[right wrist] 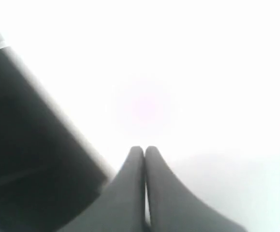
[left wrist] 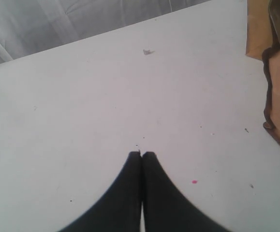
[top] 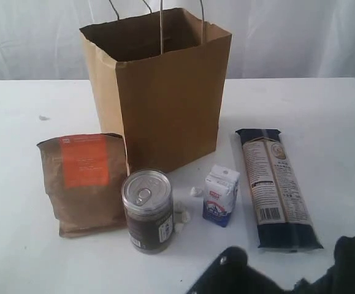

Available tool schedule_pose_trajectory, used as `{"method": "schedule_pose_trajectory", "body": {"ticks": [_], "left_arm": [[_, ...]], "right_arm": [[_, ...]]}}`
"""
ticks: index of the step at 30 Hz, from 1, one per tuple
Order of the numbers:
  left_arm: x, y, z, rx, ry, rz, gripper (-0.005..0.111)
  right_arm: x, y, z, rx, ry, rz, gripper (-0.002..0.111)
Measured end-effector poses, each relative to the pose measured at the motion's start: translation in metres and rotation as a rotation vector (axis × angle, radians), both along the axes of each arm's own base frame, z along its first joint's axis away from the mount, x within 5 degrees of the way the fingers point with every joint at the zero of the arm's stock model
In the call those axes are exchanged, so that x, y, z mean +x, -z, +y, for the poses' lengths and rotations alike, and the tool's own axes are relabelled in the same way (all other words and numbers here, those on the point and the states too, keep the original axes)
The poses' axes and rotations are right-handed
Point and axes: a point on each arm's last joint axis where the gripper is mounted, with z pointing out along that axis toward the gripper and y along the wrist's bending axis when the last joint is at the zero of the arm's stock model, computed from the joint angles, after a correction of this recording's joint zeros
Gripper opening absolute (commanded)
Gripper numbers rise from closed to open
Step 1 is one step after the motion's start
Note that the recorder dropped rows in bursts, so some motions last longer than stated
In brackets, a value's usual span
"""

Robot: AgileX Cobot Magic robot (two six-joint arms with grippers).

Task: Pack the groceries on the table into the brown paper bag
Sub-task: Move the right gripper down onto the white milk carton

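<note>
Exterior view: the bag (top: pixel 165 104) stands open and upright on the table (top: pixel 324 104); four groceries sit outside it, all on its near side. The pouch (top: pixel 85 184) stands just beside the bag's corner on the left arm's side; the can (top: pixel 148 211) stands upright in front of the bag, close to the pouch; the carton (top: pixel 221 196) stands in front of the bag toward the right arm's side; the pasta (top: pixel 278 187) lies flat, further out from the bag on that side. What is inside the bag cannot be seen.

Both hands are empty, jaws pressed together: the left gripper (left wrist: pixel 142 154) over bare table; the right gripper (right wrist: pixel 143 149) in a washed-out view beside a dark slab (right wrist: pixel 28 159) I cannot identify.

The can is probably heavy, rigid and smooth; best clamped across its sides at mid-height. The pouch looks soft and likely to sag; take it near the folded top. The carton seems light and crushable; grip its flat faces gently. The pasta is long, brittle and in slick film; hold it at the middle so it balances.
</note>
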Motion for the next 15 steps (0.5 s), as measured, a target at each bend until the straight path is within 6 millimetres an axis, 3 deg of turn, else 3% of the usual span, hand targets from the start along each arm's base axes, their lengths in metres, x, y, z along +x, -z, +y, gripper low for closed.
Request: {"method": "schedule_pose_trajectory", "body": {"ticks": [8, 15], "left_arm": [[0.000, 0.000, 0.000, 0.000, 0.000, 0.000, 0.000], [0.000, 0.000, 0.000, 0.000, 0.000, 0.000, 0.000]], "right_arm": [[0.033, -0.021, -0.032, -0.219, 0.051, -0.293, 0.000], [0.094, -0.094, -0.049, -0.175, 0.147, -0.513, 0.000]]}}
